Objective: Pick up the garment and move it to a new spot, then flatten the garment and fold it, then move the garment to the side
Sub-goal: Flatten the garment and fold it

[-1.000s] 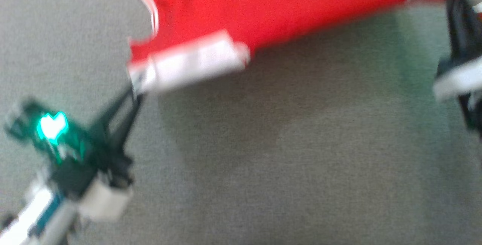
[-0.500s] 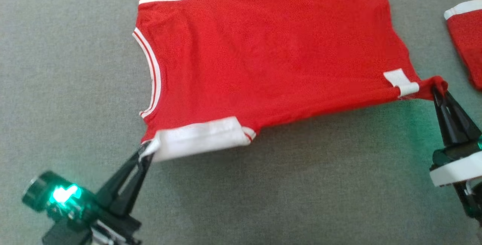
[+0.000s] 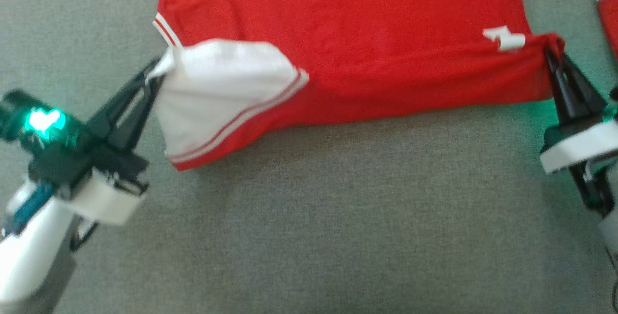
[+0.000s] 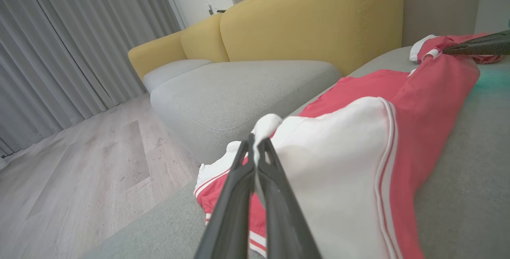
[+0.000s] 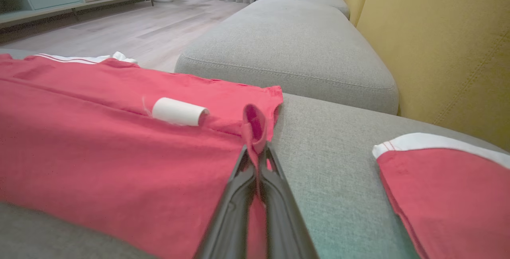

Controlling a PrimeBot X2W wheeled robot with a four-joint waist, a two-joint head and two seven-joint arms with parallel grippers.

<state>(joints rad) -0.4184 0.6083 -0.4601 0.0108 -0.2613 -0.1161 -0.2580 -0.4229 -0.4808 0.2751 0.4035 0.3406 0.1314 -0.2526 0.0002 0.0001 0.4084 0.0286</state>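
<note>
With the garment [image 3: 367,38] spread toward the far edge of the sofa seat [image 3: 338,217], you have the left gripper [image 3: 155,70] clenched on its white sleeve corner and the right gripper [image 3: 550,52] clenched on its red hem corner, so folding seems barely begun and the move aside is yet to do.

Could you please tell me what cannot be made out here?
Shirt: far edge cut off by the head view's top edge.
Second red garment: mostly cut off by the head view's right edge.
White label: rolled up in the right wrist view, so any print is hidden.
Cloth behind the left gripper: covered by its fingers in the left wrist view.
</note>
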